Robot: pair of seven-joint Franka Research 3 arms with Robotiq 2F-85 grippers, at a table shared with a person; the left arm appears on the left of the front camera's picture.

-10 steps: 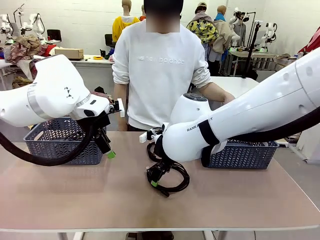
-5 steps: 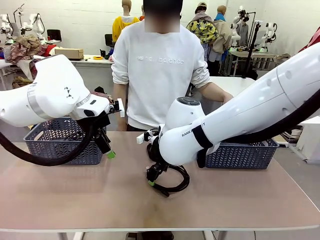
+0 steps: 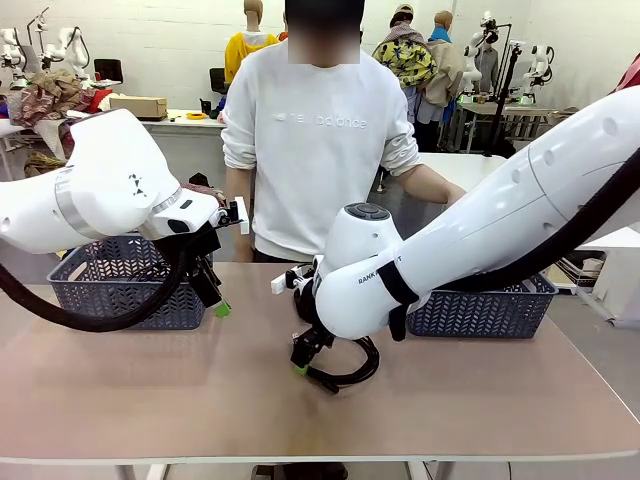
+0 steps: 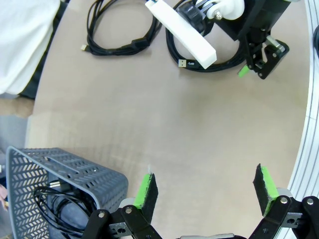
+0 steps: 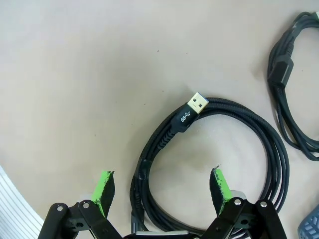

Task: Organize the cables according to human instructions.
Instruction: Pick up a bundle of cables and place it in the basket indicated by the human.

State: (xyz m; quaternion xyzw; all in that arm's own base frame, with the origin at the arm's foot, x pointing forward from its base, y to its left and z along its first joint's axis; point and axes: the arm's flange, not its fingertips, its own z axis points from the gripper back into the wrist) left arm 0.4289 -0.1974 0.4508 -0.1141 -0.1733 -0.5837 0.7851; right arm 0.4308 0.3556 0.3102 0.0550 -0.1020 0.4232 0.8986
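**Bench (image 3: 150, 400), cable sorting: items as they lie**

- **Coiled cable (image 5: 158, 142) (image 3: 368, 368).** Black round coil, flat on the bench just right of the middle. Its gold-tipped USB plug (image 5: 198, 103) lies on the rim.
- **Right hand (image 5: 162, 186) (image 3: 302, 362).** Directly over this coil, pointing down, fingers spread fully, gripping nothing. In the right wrist view one pad (image 5: 105, 185) stands outside the ring and the other over its open middle. One side of the bundle runs between them, roughly crosswise to the line from pad to pad. Judgement: a straight descent and a close should catch that side, and no turn of the wrist looks needed. It stands just a little above the bench.
- **Left hand (image 3: 216, 301) (image 4: 205, 185).** Spread wide, empty, beside the left basket (image 3: 70, 300) and well apart from the coil. The right hand is plainly the nearer.
- **Second cable (image 4: 130, 45) (image 5: 279, 79).** A looser loop on the far side of the first coil, toward the person (image 3: 320, 150), not touching it.
- **Basket cable (image 4: 47, 204).** Lies inside the left basket.
- **Right basket (image 3: 500, 310).** At the far right, behind the right arm.
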